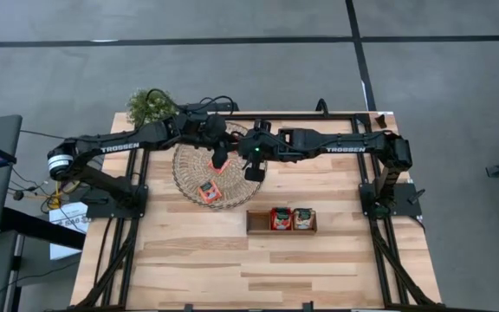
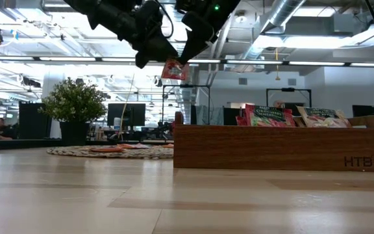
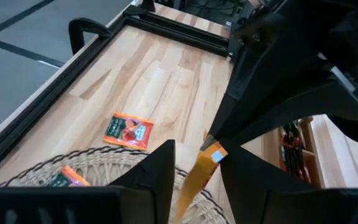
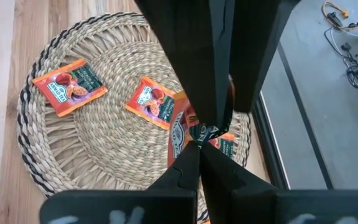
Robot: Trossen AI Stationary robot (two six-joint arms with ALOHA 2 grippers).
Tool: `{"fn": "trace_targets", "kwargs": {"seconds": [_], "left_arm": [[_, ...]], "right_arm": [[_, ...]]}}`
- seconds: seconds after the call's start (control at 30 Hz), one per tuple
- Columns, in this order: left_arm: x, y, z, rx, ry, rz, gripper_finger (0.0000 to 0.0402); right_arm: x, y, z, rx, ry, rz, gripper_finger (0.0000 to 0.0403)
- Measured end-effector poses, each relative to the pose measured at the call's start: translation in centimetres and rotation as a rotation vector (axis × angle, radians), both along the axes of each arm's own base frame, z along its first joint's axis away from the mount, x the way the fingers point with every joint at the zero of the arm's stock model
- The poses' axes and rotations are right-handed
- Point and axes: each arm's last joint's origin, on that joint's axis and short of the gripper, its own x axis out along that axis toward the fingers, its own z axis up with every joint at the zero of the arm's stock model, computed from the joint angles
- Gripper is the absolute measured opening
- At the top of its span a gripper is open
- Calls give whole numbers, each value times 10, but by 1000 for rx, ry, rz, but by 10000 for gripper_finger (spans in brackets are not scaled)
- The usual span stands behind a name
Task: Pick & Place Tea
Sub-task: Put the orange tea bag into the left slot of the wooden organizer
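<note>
Red tea sachet [image 2: 174, 69] hangs in the air above the woven mat [image 1: 189, 173], pinched by the closed right pincer [image 2: 186, 55], the left pincer closing around it; other sachets [image 4: 69, 86] lie on the mat.

Bright even overhead light, soft shadows, blurred dark fingers [image 3: 160, 180] up close
</note>
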Motion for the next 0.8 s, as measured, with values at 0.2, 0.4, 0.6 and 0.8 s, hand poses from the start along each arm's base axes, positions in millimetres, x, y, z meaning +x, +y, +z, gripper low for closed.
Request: {"fn": "trace_targets", "kwargs": {"seconds": [0.2,0.4,0.6,0.8], "left_arm": [[2,-1,-1,0,3,4,46],[2,-2,-1,6,5,15,3],[1,-2,1,13,3,16,1],[-3,-3,-1,9,42,33,0]], "right_arm": [[0,0,0,-3,-1,-3,0],[0,-1,0,-5,-2,-5,0],[0,-1,1,-4,-3,-5,2],[-6,1,4,-5,26,6,47]]}}
